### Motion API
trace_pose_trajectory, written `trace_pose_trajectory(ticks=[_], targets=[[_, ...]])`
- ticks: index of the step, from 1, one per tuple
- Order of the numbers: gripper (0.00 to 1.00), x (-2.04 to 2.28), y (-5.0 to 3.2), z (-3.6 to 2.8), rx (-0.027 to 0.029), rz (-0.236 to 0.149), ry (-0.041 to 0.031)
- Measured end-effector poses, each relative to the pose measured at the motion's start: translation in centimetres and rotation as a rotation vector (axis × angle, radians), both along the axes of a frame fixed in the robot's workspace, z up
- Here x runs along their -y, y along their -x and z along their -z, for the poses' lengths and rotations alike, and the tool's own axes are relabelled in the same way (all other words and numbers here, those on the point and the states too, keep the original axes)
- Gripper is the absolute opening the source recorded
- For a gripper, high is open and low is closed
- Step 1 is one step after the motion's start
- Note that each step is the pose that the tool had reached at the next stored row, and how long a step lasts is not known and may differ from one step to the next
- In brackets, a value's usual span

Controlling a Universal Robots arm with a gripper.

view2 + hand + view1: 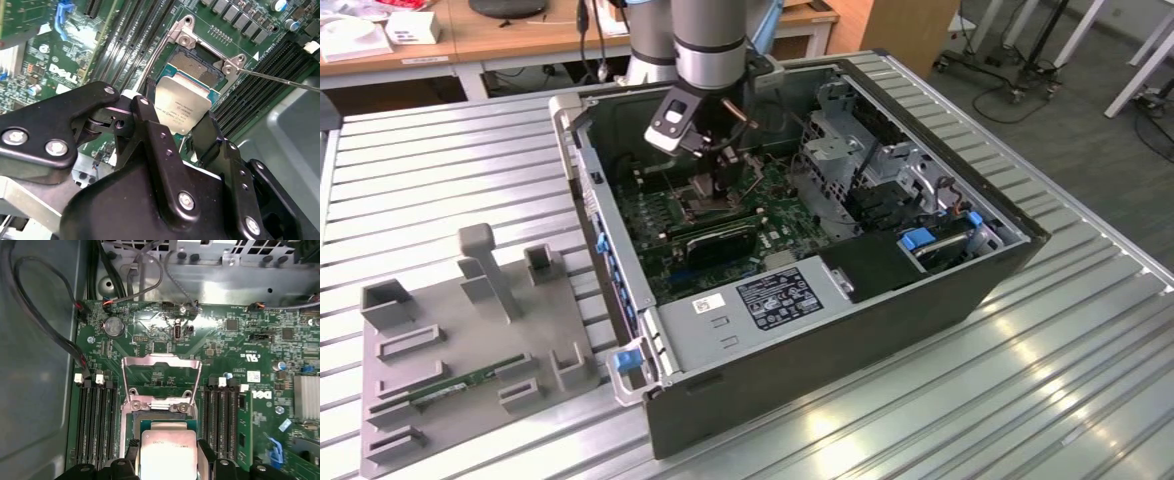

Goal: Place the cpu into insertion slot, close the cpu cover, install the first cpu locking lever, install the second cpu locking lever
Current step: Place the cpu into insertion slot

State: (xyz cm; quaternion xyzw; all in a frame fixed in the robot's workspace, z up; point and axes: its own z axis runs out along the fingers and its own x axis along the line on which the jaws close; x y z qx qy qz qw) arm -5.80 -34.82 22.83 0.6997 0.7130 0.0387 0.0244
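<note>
— What is laid out, from the biggest down?
— A ribbed metal bench [1067,330] is seen. One opened computer case [854,340] lies on it, and one grey holder tray [454,330] is set beside the case at the exterior view's left. The arm [710,40] is seen inside the case, over the green circuit board [220,340].
— And the claw?
— The claw [176,131] is closed part-way, with its two fingers [150,125] clamped on opposite edges of the cpu [182,102]. The cpu is held just over the insertion slot [192,62]; whether they touch cannot be told. The cpu cover [161,360] is stood open at the side of the slot away from the claw.
— Any writing?
— Small print is carried on the cpu's face, white lettering on the board, and a sticker [774,297] is stuck inside the case. Four long black memory slots [97,425] are counted at one side of the slot, and one coin battery [114,326].
</note>
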Motion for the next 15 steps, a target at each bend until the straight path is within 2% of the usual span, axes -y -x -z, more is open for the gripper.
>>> trace_pose_trajectory(ticks=[4,11,15], targets=[[0.54,-0.13,0.02,0.66,0.0001,0.0,0.0],[0.54,-0.2,0.17,1.26,-0.0004,0.0,0.0],[0.54,-0.21,0.35,1.61,-0.0004,-0.001,-0.0039]])
